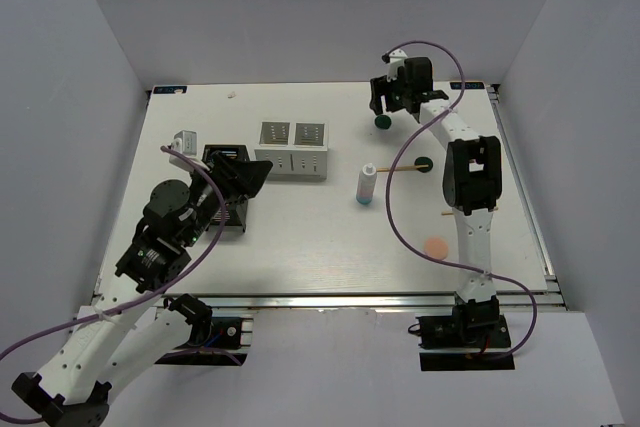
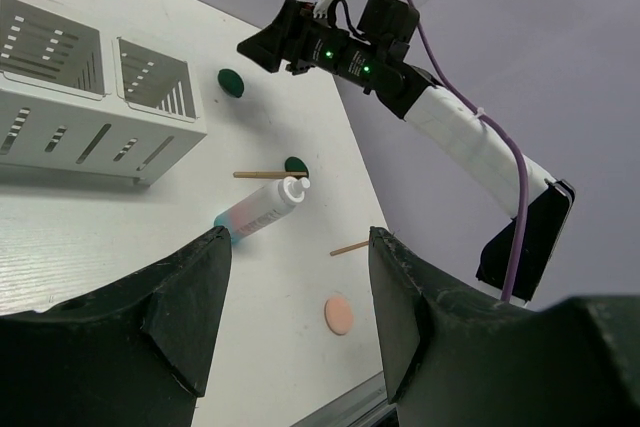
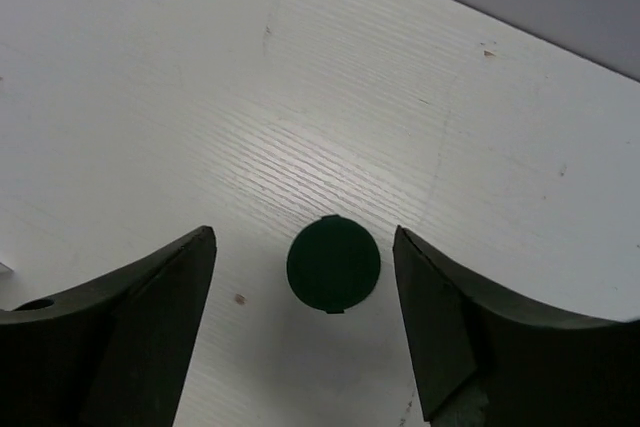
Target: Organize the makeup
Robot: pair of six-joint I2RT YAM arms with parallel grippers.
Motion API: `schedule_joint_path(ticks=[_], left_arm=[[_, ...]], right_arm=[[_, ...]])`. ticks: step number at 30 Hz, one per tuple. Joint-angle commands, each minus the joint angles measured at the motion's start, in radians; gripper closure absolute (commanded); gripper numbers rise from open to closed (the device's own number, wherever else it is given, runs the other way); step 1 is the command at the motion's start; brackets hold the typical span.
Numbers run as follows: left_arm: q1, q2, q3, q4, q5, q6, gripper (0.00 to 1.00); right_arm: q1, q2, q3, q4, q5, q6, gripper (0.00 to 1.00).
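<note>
While both tools (image 2: 300, 247) (image 3: 303, 237) gape, two green discs (image 1: 382, 123) (image 1: 423, 162), two sticks (image 2: 258, 175) (image 2: 350, 247), one bottle (image 1: 366, 185), one pad (image 1: 435, 246)

Far green disc (image 1: 382, 123): dark, round, flat on the tabletop (image 1: 300, 237), near the far edge, right of centre.
Second green disc (image 1: 423, 162): same kind, flat, nearer the right edge.
White bottle (image 1: 366, 185): standing upright, cap up, blue base on the tabletop.
Long stick (image 1: 395, 169): thin wood, flat, between bottle and second green disc.
Short stick (image 1: 447, 213): flat, partly hidden.
Pink pad (image 1: 435, 247): round, flat, toward the near right corner.
</note>
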Motion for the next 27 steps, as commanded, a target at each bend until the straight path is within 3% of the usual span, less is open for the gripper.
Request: schedule_joint_path(ticks=[1,19,23,27], left_arm=[[-0.003,-0.01,0.0,-0.019,-0.016,-0.003,0.33],[-0.003,0.019,-0.008,-0.013,-0.018,0.001,0.33],[-0.003,0.01,-0.012,-0.016,-0.022,-0.003,0.33],[-0.003,0.0,-0.015,-0.02,-0.028,-0.005,0.33]], right_arm=[[0.006,0.023,-0.022,-0.009,0.069,-0.06,0.22],[0.018,0.112,-0.027,-0.002,0.107,-0.143,0.25],[0.021,0.12,-0.038,-0.002,0.099,-0.149,0.32],[0.021,0.126,-0.042,-0.006,0.093,-0.158,0.48]])
